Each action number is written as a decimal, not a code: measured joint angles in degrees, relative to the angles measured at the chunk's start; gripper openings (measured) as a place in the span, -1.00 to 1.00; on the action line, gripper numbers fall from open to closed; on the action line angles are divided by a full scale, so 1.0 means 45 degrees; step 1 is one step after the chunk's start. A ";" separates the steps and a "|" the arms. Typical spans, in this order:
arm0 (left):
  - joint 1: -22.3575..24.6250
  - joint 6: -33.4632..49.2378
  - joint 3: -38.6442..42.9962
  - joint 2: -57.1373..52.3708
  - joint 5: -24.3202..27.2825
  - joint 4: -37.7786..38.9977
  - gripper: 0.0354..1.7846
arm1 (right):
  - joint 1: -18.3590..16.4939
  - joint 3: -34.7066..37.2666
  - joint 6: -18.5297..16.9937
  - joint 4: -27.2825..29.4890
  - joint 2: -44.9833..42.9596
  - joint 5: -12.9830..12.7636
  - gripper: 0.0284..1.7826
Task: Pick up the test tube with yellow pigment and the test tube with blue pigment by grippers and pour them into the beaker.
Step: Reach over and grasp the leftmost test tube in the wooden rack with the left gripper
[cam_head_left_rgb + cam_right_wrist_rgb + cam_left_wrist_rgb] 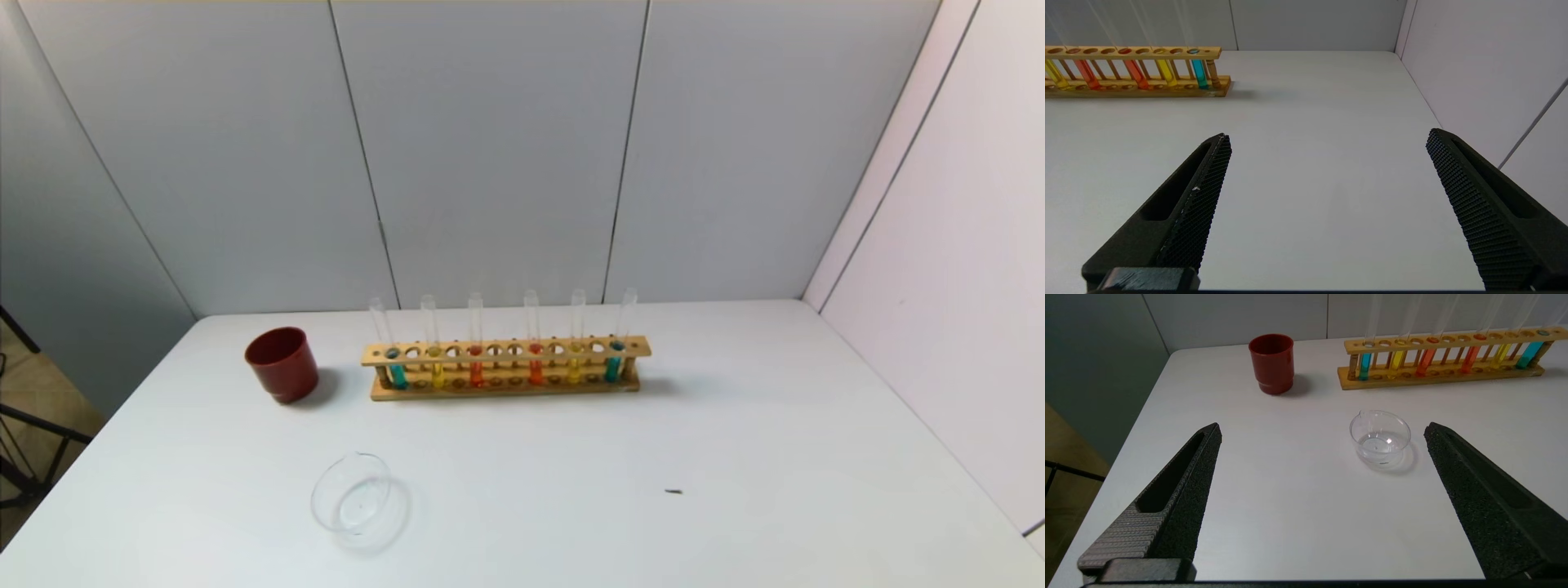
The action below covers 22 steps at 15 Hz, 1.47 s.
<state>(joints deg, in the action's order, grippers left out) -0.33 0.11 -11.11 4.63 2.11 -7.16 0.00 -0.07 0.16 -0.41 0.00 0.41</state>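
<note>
Pale wood is forming the rack [506,367]; clear glossy glass is making up the beaker [359,500]; the white table [735,457] is looking smooth, matt

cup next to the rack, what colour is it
Dark red cup, seen best in the left wrist view.

Lab-style test cell: wooden tube rack [506,367] with coloured liquids, glass beaker [357,500], red cup [282,364] on white surface [735,457], grey partition panels [490,147] behind.
</note>
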 joint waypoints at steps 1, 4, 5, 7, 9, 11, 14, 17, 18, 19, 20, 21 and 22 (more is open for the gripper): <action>-0.0041 0.0005 -0.0569 0.0536 0.0087 0.0043 0.96 | 0.0000 0.0000 0.0000 0.0003 0.0000 0.0000 0.96; -0.0312 0.0016 -0.1953 0.2606 0.0363 0.0740 0.96 | 0.0000 0.0000 0.0000 0.0000 0.0000 0.0000 0.96; -0.0414 0.0011 -0.2240 0.3446 0.0423 0.1292 0.96 | 0.0000 0.0000 0.0000 0.0000 0.0000 0.0000 0.96; -0.0569 0.0005 -0.2647 0.5310 0.0509 0.2766 0.96 | 0.0000 0.0000 0.0000 0.0000 0.0000 0.0000 0.96; -0.0661 -0.0008 -0.3021 0.7320 0.0707 0.4516 0.96 | 0.0000 0.0000 0.0000 0.0000 0.0000 0.0000 0.96; -0.0715 -0.0024 -0.3552 0.9167 0.0989 0.5792 0.96 | 0.0000 0.0000 0.0000 0.0000 0.0000 0.0000 0.96; -0.0740 0.0005 -0.4427 1.1765 0.1314 0.6764 0.96 | 0.0000 0.0000 0.0000 0.0000 0.0000 0.0000 0.96; -0.0753 0.0016 -0.4874 1.4407 0.1447 0.8425 0.96 | 0.0000 0.0000 0.0000 0.0000 0.0000 -0.0003 0.96; -0.0769 0.0011 -0.4944 1.5252 0.1476 0.9119 0.96 | 0.0000 0.0000 0.0000 -0.0005 0.0000 0.0000 0.96; -0.0788 -0.0003 -0.5033 1.6138 0.1533 0.9920 0.96 | 0.0000 0.0005 0.0000 0.0000 0.0000 -0.0003 0.96; -0.0802 -0.0003 -0.5139 1.6942 0.1582 1.0641 0.96 | 0.0000 0.0005 0.0000 0.0000 0.0000 0.0000 0.96; -0.0821 -0.0003 -0.5272 1.7739 0.1617 1.1267 0.96 | 0.0000 0.0005 -0.0005 0.0000 0.0000 0.0000 0.96; -0.0840 -0.0003 -0.5451 1.8546 0.1644 1.1849 0.96 | 0.0000 0.0005 0.0000 0.0000 0.0000 0.0000 0.96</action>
<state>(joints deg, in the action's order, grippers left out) -4.11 0.10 -35.63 88.09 9.51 46.17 0.00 -0.05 0.16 -0.41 0.00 0.41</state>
